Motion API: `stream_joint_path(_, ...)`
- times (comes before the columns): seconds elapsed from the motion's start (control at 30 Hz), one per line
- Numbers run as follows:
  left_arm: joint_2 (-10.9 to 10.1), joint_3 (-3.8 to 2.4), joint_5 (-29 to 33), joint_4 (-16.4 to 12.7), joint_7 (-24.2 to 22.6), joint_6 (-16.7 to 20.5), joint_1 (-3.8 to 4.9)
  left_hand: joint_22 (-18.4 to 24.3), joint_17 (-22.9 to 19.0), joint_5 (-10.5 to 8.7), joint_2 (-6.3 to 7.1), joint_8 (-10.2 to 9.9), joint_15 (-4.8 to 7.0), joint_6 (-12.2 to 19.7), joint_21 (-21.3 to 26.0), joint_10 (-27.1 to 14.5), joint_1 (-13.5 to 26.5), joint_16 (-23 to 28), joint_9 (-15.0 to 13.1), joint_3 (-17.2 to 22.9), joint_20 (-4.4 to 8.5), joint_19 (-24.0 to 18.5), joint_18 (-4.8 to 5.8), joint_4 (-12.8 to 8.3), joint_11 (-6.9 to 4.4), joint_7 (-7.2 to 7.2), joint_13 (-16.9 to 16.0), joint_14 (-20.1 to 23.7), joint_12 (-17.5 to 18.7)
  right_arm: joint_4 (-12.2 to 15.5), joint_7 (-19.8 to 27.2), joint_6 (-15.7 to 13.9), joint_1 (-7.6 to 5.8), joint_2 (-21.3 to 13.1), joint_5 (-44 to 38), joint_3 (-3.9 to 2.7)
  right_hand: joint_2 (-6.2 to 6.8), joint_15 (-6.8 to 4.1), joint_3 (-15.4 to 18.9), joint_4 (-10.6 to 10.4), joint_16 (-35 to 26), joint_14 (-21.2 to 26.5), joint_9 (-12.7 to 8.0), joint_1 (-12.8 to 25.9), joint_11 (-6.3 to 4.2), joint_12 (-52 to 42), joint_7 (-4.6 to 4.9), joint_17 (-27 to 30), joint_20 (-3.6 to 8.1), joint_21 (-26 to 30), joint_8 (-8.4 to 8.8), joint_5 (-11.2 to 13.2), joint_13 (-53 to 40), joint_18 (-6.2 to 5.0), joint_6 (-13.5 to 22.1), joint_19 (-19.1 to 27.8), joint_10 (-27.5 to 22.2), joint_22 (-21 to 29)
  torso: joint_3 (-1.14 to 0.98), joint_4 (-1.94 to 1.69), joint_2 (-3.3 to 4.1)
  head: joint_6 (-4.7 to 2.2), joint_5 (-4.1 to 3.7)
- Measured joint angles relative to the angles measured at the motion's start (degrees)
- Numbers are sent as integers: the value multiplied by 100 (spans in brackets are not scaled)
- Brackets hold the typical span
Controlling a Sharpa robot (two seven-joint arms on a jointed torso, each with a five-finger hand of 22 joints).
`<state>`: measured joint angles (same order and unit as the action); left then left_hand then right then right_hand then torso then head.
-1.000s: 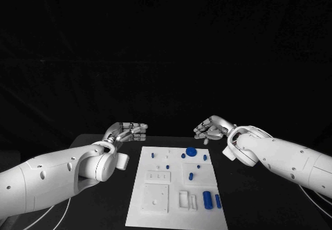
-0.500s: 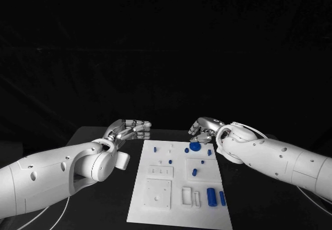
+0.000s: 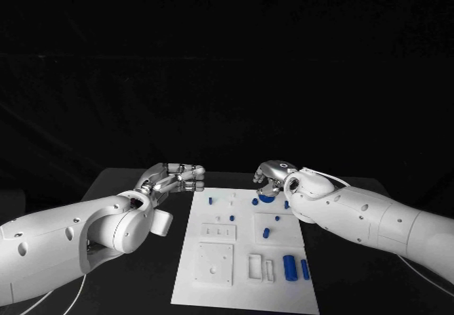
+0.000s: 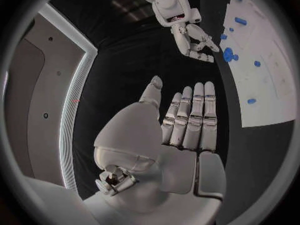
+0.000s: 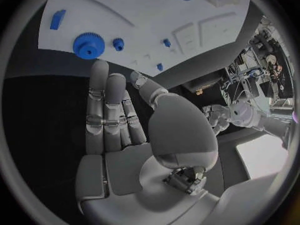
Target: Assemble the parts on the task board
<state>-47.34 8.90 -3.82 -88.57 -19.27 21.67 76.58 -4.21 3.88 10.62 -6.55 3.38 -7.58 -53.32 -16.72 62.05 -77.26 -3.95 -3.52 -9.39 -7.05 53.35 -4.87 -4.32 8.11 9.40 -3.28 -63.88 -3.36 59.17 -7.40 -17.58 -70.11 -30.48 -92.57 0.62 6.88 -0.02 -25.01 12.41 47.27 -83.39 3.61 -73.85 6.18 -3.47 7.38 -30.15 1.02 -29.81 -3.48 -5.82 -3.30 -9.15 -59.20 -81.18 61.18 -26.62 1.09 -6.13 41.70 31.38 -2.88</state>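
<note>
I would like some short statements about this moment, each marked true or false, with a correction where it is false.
1. The left hand holds a blue part. False: its fingers are straight, holding nothing.
2. The toothed blue gear lies on the white task board. True.
3. The right hand grips the gear. False: its fingertips are beside it, open.
4. A blue cylinder lies near the board's near right corner. True.

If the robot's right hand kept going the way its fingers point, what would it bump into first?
Probably the big round blue gear near the white task board's edge. The right hand has its fingertips just short of it, though depth is unclear.
</note>
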Motion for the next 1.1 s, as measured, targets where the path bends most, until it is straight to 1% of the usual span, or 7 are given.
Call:
stream_joint_path(0.33,-52,-2,34,-98,51,-61,105,-1,-1,0,2,0,0,0,0,0,2,0,0,0,0,0,0,0,0,0,0,0,0,-184,-165,17,41,162,-259,42,0,1,-16,-16,54,0,0,0,-4,0,0,0,0,64,0,5,0,29,0,-40,-38,-50,1,-33,105,-32,-36)
stream_joint_path(0.4,-56,-2,37,-116,57,-70,115,0,-1,-71,41,0,0,0,0,0,73,0,0,-34,0,0,0,34,0,0,0,0,0,-209,-183,22,61,174,-293,48,0,4,-23,-23,70,3,0,0,-4,0,0,0,0,82,0,5,0,30,0,-40,-38,-67,4,-45,125,-35,-43)
stream_joint_path(0.47,-63,-2,41,-140,63,-80,125,-1,-1,-352,50,0,0,0,0,0,131,0,1,-60,0,0,0,84,0,0,-5,0,0,-230,-198,25,82,182,-324,49,0,20,-39,-39,93,20,0,0,-4,0,0,6,0,108,0,51,1,34,0,-40,-38,-95,7,-56,141,-36,-49)
stream_joint_path(0.53,-72,-2,48,-170,69,-92,134,-1,-1,-437,50,0,0,0,0,0,131,0,1,-24,0,0,0,119,0,0,-5,0,0,-247,-205,25,105,188,-347,49,0,21,-39,-39,94,21,0,0,-4,0,0,8,0,108,0,72,0,37,0,-40,-38,-99,8,-67,158,-43,-55)
stream_joint_path(0.7,-79,-1,68,-232,83,-117,151,-1,-1,-446,87,0,0,21,0,0,169,0,1,15,0,0,0,159,0,21,-5,0,0,-266,-209,29,155,199,-378,53,0,21,-39,-39,93,21,0,0,-4,0,0,15,-21,130,0,72,1,43,0,-60,-37,-118,12,-94,196,-40,-57)
stream_joint_path(0.83,-84,-1,82,-259,93,-134,173,-1,-1,-446,87,0,0,21,0,0,169,0,1,15,0,0,0,159,0,21,-5,0,0,-269,-209,39,186,211,-393,56,-1,21,-39,-39,93,21,-1,0,-4,0,0,16,-21,130,0,72,1,69,0,-60,-37,-128,22,-110,225,-36,-59)
stream_joint_path(1.1,-93,-1,95,-282,137,-182,211,-1,-2,-446,97,0,0,21,23,-21,179,0,1,39,0,0,0,213,21,21,-4,0,0,-324,-207,47,198,214,-405,57,29,21,-294,-6,148,21,-1,30,-4,0,0,33,0,174,0,72,1,74,0,-82,-37,-299,30,-118,271,-45,-66)
